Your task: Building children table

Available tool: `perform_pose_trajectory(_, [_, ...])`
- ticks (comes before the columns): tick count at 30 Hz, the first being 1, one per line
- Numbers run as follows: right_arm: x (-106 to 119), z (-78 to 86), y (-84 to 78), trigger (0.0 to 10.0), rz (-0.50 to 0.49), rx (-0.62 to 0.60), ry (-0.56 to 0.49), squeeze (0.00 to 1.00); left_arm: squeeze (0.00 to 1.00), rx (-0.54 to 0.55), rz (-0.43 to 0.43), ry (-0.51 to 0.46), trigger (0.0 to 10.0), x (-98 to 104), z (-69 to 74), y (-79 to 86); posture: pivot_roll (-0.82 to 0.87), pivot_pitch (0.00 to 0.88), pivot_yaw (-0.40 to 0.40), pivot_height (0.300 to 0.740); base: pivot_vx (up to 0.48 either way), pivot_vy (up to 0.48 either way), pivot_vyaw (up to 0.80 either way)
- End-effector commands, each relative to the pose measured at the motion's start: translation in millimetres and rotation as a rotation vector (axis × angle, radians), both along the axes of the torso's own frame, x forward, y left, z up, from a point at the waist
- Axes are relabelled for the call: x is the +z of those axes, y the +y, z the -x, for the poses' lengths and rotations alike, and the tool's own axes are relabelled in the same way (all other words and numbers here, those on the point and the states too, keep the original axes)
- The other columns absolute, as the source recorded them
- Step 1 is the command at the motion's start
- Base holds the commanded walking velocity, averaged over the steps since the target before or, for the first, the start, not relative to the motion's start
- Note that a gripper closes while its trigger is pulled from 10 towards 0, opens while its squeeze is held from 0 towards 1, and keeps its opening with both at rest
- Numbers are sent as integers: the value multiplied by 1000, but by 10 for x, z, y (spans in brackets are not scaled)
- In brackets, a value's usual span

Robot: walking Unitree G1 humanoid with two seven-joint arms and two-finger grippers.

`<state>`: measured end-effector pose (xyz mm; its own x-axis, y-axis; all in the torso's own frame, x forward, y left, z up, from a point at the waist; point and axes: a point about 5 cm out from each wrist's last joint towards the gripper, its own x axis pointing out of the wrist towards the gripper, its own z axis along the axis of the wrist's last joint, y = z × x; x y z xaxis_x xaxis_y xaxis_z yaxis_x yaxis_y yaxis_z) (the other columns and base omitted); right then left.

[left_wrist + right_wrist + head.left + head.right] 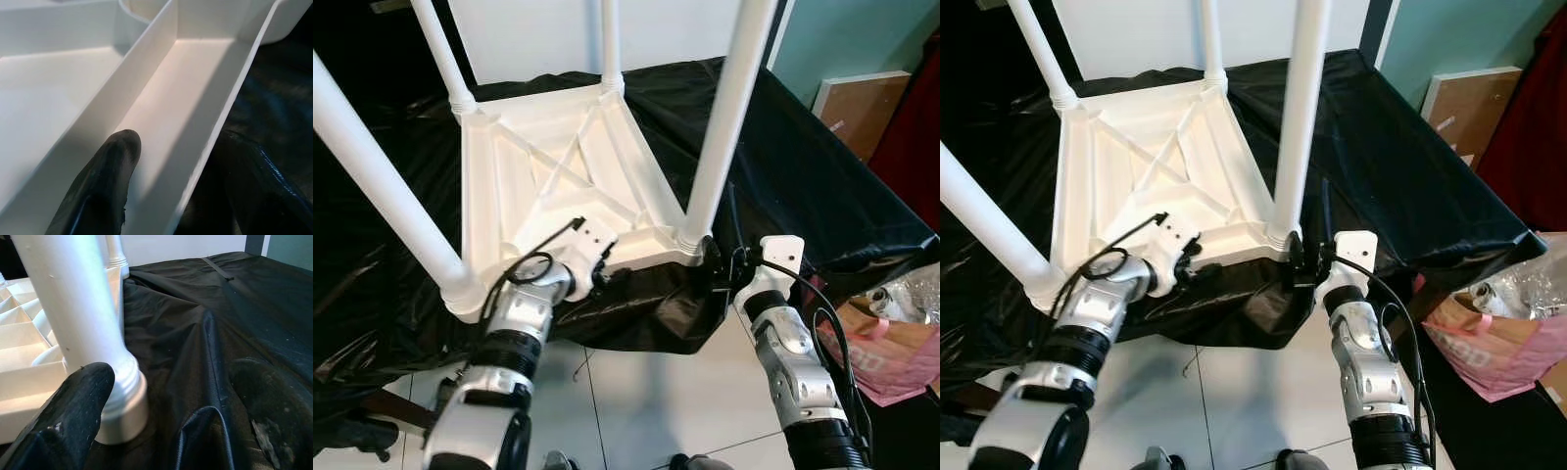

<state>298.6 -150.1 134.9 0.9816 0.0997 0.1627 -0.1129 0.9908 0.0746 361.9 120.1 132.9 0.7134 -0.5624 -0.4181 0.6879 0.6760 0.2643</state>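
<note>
On a black-draped counter [822, 186], the upturned children's table [558, 186] is straddled at its rim by the left end effector [597, 257]; the right end effector [722, 266] gapes beside a leg [724, 127]. Lift evenly.

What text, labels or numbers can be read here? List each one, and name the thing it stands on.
None can be read. The upturned white table, its legs and the black cover are plain. The pink bag shows faint marks, too blurred to read. The cardboard panel carries no legible print.
</note>
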Motion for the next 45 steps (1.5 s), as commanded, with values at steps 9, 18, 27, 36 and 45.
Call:
perform_pose_trajectory(9, [-31,-8,12,10000,-11,1,18,0,0,520,-74,-290,10000,199,-250,315,-33,108,1,740,0,0,0])
perform_pose_trajectory(18, [-59,64,-32,10000,7,25,18,0,0,95,207,-168,10000,185,83,-173,-41,117,2,740,0,0,0])
perform_pose_trajectory(27, [-80,151,-67,10000,17,104,29,0,0,-3,334,-205,10000,371,551,-92,-18,126,-25,740,0,0,0])
perform_pose_trajectory(36, [-74,103,-35,10000,37,157,38,0,0,633,449,-394,10000,757,888,691,23,138,-48,740,0,0,0])
perform_pose_trajectory(45, [-55,28,160,10000,11,207,30,0,0,662,355,-462,10000,813,1062,724,64,121,-58,740,0,0,0])
